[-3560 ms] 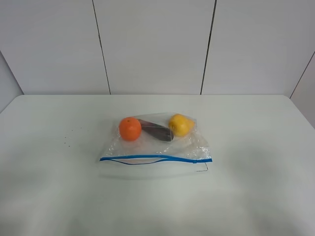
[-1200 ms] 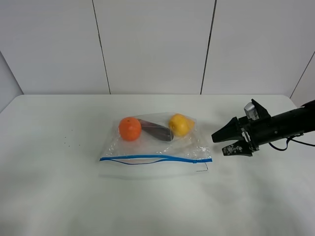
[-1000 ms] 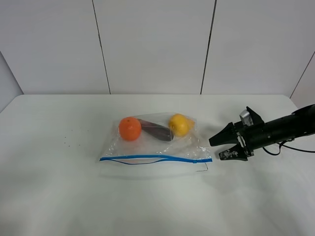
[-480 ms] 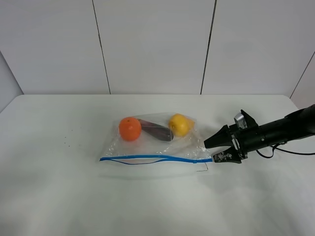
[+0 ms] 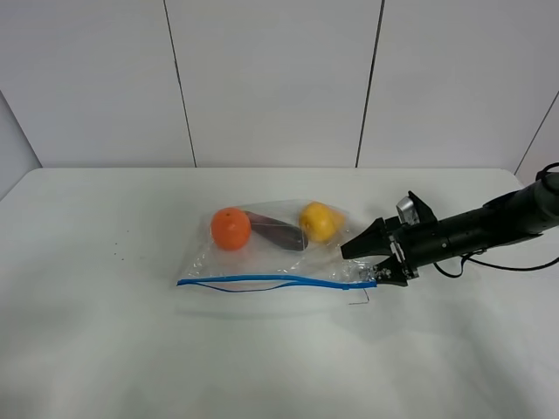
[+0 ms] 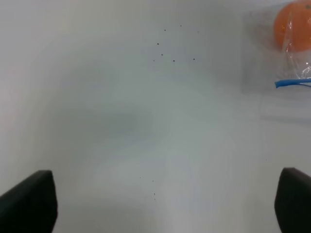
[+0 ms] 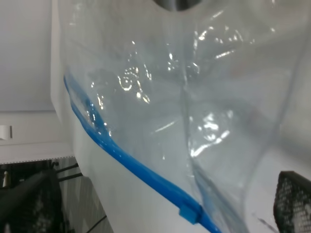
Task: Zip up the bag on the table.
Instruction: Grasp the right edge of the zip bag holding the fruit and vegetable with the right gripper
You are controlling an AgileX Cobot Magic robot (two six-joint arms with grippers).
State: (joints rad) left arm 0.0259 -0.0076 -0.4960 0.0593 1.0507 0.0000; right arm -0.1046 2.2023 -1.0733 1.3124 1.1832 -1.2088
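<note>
- Bag point(image 5: 262, 262): lies flat near the middle of the white table point(image 5: 87, 349), its long edge with the blue zipper strip point(image 5: 314, 281) turned toward the near side
- Zipper strip: runs the full length of that edge. Along its left half a second, darker line sags just below it, so the two sides are parted there
- Contents, seen through the plastic: an orange point(image 5: 231, 229) at the left, a yellow fruit point(image 5: 320, 221) at the right, and a dark elongated item point(image 5: 278, 234) between them, touching both
- Right gripper point(image 5: 360, 267): reaches in low from the right side of the table, jaws spread wide at the bag's right end. One finger is over the clear plastic, the other at the end of the strip. The right wrist view shows crinkled plastic and the strip between the two fingertips, with a small blue tab point(image 7: 190, 212) on the strip; contact cannot be confirmed
- Left gripper point(image 6: 163, 204): seen only in the left wrist view, jaws wide apart and holding nothing, over bare table well away from the bag's left end
- Dark specks point(image 6: 170, 48) on the table left of the bag
</note>
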